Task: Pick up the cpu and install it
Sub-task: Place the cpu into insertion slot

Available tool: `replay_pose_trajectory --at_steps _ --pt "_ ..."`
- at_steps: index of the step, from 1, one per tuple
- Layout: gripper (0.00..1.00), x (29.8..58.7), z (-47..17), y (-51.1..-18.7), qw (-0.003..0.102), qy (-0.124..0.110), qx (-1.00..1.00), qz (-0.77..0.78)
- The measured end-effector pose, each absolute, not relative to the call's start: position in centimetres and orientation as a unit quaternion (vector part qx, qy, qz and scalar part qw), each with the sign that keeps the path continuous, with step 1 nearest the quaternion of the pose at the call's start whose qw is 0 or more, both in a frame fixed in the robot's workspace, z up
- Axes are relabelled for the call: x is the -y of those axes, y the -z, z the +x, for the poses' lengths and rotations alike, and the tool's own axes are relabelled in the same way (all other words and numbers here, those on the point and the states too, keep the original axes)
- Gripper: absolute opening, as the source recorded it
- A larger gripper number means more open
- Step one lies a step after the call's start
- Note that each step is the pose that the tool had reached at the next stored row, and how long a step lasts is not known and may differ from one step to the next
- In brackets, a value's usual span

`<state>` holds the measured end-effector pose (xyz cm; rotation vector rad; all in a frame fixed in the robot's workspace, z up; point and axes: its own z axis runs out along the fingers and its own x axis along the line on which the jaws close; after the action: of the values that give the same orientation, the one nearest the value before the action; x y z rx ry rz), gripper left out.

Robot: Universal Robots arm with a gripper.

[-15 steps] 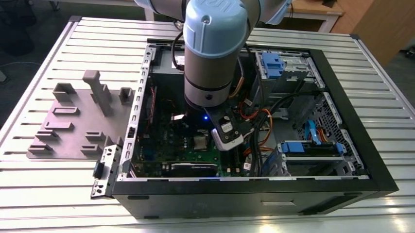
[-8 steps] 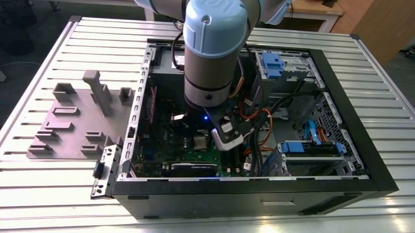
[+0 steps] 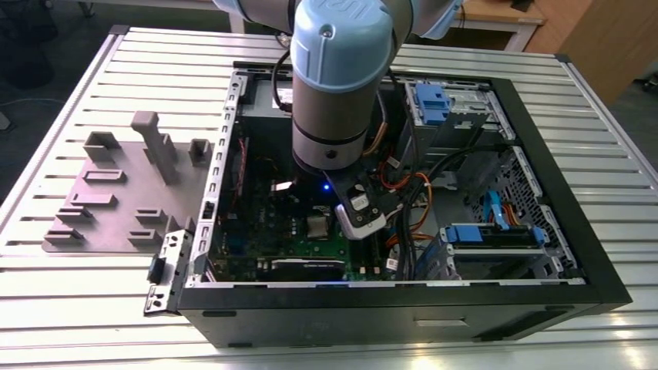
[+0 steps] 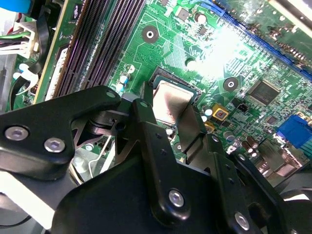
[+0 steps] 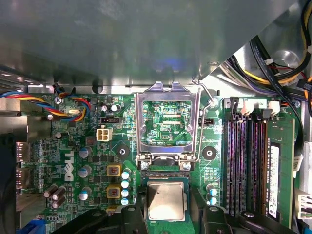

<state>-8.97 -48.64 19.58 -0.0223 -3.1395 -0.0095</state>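
The cpu (image 5: 166, 200) is a small square chip with a shiny silver top. It lies flat over the black socket (image 4: 164, 74) on the green motherboard (image 5: 73, 161) inside the open computer case (image 3: 535, 231). My gripper (image 5: 166, 210) straddles it, one black finger (image 5: 134, 217) against each side, shut on the chip. In the second wrist view the cpu (image 4: 171, 100) shows between the same fingers (image 4: 145, 117). The hinged silver frame (image 5: 166, 122) stands flipped open just beyond the socket. My arm (image 3: 340, 77) reaches straight down into the case.
Black memory slots (image 5: 241, 161) run alongside the socket. Bundled cables (image 5: 273, 68) and blue drive cages (image 3: 494, 235) crowd the exterior view's right of the case. A grey fixture plate (image 3: 113, 208) with upright posts lies on the slatted table (image 3: 62, 308) at the exterior view's left.
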Motion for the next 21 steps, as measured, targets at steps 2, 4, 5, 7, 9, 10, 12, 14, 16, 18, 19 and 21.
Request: replay_pose_trajectory --at_steps 2,4,5,7,9,10,12,14,16,18,19,21 --pt "0.45 48.64 -8.97 -19.58 0.001 0.003 1.000 -0.007" --pt "0.45 48.64 -8.97 -19.58 0.001 0.003 1.000 -0.007" --pt "0.45 48.64 -8.97 -19.58 0.001 0.003 1.000 -0.007" --pt "0.45 48.64 -8.97 -19.58 0.001 0.003 1.000 -0.007" --pt "0.45 48.64 -8.97 -19.57 0.001 0.003 1.000 -0.007" --pt "0.45 48.64 -8.97 -19.57 0.001 0.003 1.000 -0.007" --pt "0.45 48.64 -8.97 -19.57 0.001 0.003 1.000 -0.007" --pt "0.45 48.64 -8.97 -19.57 0.001 0.003 1.000 -0.007" --pt "0.45 48.64 -8.97 -19.57 0.001 0.003 1.000 -0.007" --pt "0.45 48.64 -8.97 -19.57 0.001 0.003 1.000 -0.007" --pt "0.45 48.64 -8.98 -19.57 0.001 0.003 1.000 -0.007" --pt "0.53 48.64 -8.98 -19.57 0.001 0.003 1.000 -0.007"
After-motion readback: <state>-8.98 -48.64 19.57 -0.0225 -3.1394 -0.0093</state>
